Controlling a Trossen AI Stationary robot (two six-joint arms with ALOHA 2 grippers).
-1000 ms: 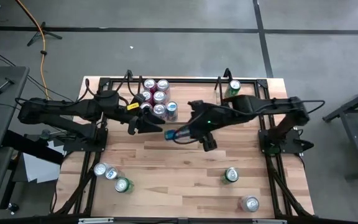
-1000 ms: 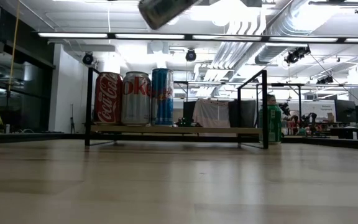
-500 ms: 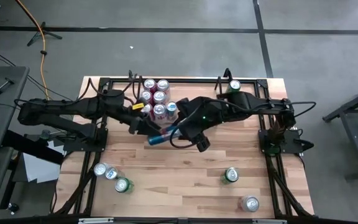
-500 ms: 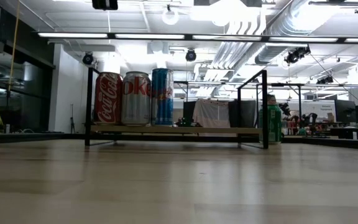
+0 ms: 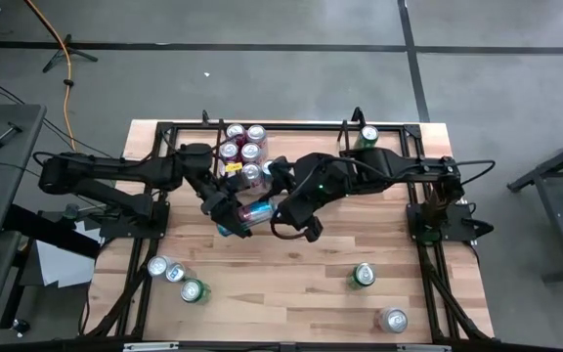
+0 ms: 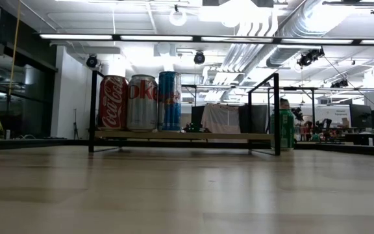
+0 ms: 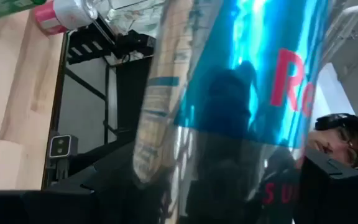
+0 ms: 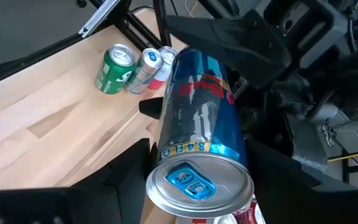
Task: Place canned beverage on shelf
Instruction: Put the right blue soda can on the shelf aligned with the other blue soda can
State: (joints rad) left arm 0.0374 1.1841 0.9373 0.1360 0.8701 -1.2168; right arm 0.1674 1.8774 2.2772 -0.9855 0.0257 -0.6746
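Blue can (image 5: 253, 214), rigid, smooth, likely slippery, hangs mid-frame over the desk (image 5: 291, 264); right gripper (image 5: 269, 211) jaws clamp its sides, left gripper (image 5: 229, 213) jaws unclear.

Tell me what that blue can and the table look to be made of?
The blue can, held between both arms, looks like thin glossy printed metal: its silver top with pull tab shines and its side mirrors surroundings. The table looks like pale wood planks with visible grain and seams, likely a matte finish.

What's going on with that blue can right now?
Right gripper shut on blue can, held over the table. Left gripper at the can's far end, grip unclear. Shelf already holds about seven cans.
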